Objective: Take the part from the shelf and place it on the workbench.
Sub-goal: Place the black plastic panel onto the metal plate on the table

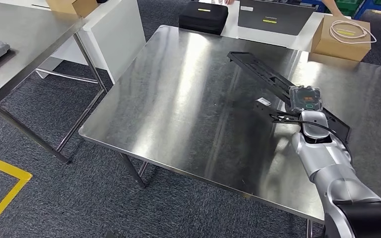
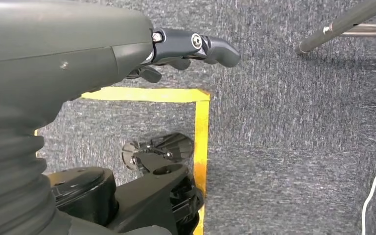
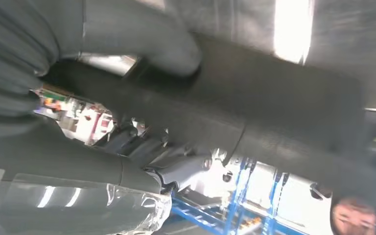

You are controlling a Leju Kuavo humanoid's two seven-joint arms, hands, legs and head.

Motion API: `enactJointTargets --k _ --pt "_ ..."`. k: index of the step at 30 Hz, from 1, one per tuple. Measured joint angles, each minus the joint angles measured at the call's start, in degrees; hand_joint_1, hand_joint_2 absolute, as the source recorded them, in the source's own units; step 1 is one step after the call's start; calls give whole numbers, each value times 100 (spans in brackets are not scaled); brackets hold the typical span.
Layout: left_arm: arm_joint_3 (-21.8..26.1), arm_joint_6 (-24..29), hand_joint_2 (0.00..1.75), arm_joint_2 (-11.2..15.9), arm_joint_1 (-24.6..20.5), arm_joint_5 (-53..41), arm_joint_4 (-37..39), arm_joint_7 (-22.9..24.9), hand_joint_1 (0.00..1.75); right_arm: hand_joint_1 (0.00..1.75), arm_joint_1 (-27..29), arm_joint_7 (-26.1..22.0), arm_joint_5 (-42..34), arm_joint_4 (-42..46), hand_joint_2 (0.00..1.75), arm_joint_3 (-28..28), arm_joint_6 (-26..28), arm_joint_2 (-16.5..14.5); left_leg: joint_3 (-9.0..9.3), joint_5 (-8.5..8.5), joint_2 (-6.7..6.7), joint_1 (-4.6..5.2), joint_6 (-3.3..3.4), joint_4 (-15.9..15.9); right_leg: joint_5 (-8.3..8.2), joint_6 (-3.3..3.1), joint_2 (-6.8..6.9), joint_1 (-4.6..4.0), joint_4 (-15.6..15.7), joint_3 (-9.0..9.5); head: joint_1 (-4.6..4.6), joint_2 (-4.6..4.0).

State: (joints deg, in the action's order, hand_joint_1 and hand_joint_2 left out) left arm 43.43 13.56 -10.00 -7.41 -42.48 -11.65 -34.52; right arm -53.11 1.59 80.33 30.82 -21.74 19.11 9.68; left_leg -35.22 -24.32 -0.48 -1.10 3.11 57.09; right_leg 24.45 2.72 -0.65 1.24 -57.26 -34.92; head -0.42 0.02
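The part (image 1: 278, 84) is black against the brushed silver surface (image 1: 188, 104), and the right hand (image 1: 306, 99) looks dark grey with a teal mark, though blurred. Yellow tape (image 1: 2, 193) lines the speckled grey carpet (image 1: 94, 198), and tan boxes (image 1: 340, 39) sit beyond the surface's far edge.

workbench (image 1: 178, 99): broad bare steel beyond and beside the right hand's fingers (image 3: 142, 44) — open room | black case (image 1: 203, 17), cardboard box (image 1: 340, 37): at the far edge, well past the fingertips | left hand (image 2: 196, 49): fingers over carpet — free
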Motion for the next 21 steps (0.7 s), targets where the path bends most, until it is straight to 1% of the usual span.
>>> enactJointTargets --k 1,4,5,7,8,9,11,12,13,14,15,16,17,18,19,20,21 --pt "0 -37 0 1 0 3 0 58 0 0 -75 -2 -4 -99 0 37 -17 31 0 -2 0 -6 -22 -2 0 -1 1 -8 -1 0 0 0" --pt "1 -178 0 6 0 29 0 358 0 0 -246 -33 -12 -334 0 129 -65 98 4 -8 5 -23 -148 -7 1 -3 0 -26 -6 1 2 0" --pt "3 -231 0 8 -1 43 0 486 0 0 -283 -44 -10 -389 0 149 -79 110 6 -9 8 -27 -181 -8 1 -3 -1 -30 -7 1 2 0" --pt "9 -332 0 13 -3 59 0 729 0 0 -337 -55 -3 -481 0 176 -94 123 8 -12 10 -25 -205 -7 1 -3 -1 -33 -7 1 3 0" --pt "11 -387 0 21 -6 59 -1 834 0 0 -359 -58 1 -521 0 186 -97 125 7 -18 9 -18 -199 2 -6 4 -2 -10 8 10 3 0" --pt "11 -429 0 28 -10 53 -1 907 0 0 -380 -59 3 -555 0 194 -96 125 21 -9 10 -8 -169 -16 -22 16 -4 5 48 34 1 0" --pt "11 -485 0 37 -20 19 -1 1004 0 0 -420 -72 1 -600 0 221 -94 121 163 90 29 -37 -81 -232 -23 38 3 -7 92 74 6 0" --pt "11 -494 0 34 -30 2 0 1035 0 0 -449 -85 -3 -621 0 236 -95 121 248 161 42 -58 -36 -367 43 34 10 -26 6 46 13 0" --pt "10 -497 0 31 -41 -16 0 1066 0 0 -478 -98 -7 -645 0 254 -99 132 316 216 54 -85 -14 -475 160 24 17 -37 -205 -42 23 0" --pt "10 -503 0 28 -52 -27 0 1092 0 0 -506 -112 -11 -673 0 267 -106 145 338 236 58 -84 -3 -509 314 21 23 -15 -515 -182 29 0" --pt "10 -514 0 25 -60 -37 0 1113 0 0 -517 -119 -15 -703 0 278 -114 161 334 244 61 -99 0 -511 466 35 24 12 -868 -337 32 0" --pt "10 -534 0 21 -61 -44 0 1126 0 0 -509 -124 -18 -728 0 287 -120 174 327 244 63 -115 -16 -509 554 78 25 48 -1137 -460 32 0" --pt "10 -561 0 17 -60 -50 0 1132 0 0 -492 -130 -22 -749 0 295 -122 179 317 245 66 -141 -47 -502 558 153 29 99 -1230 -497 29 0" --pt "10 -587 0 13 -58 -53 0 1134 0 0 -476 -136 -26 -766 0 302 -122 180 302 242 69 -179 -90 -487 480 246 37 154 -1128 -437 29 0" --pt "9 -613 0 8 -58 -55 0 1134 0 0 -470 -142 -31 -779 0 311 -119 180 277 227 74 -238 -157 -445 317 369 56 222 -763 -233 29 0" --pt "9 -630 0 11 -59 -56 -2 1134 0 0 -460 -146 -34 -788 0 320 -115 179 245 206 76 -291 -236 -388 198 481 63 261 -392 -23 28 0" --pt "10 -639 0 37 -59 -56 -11 1133 0 0 -459 -149 -37 -798 0 327 -111 179 208 180 76 -331 -316 -327 101 570 61 260 -143 138 63 0"
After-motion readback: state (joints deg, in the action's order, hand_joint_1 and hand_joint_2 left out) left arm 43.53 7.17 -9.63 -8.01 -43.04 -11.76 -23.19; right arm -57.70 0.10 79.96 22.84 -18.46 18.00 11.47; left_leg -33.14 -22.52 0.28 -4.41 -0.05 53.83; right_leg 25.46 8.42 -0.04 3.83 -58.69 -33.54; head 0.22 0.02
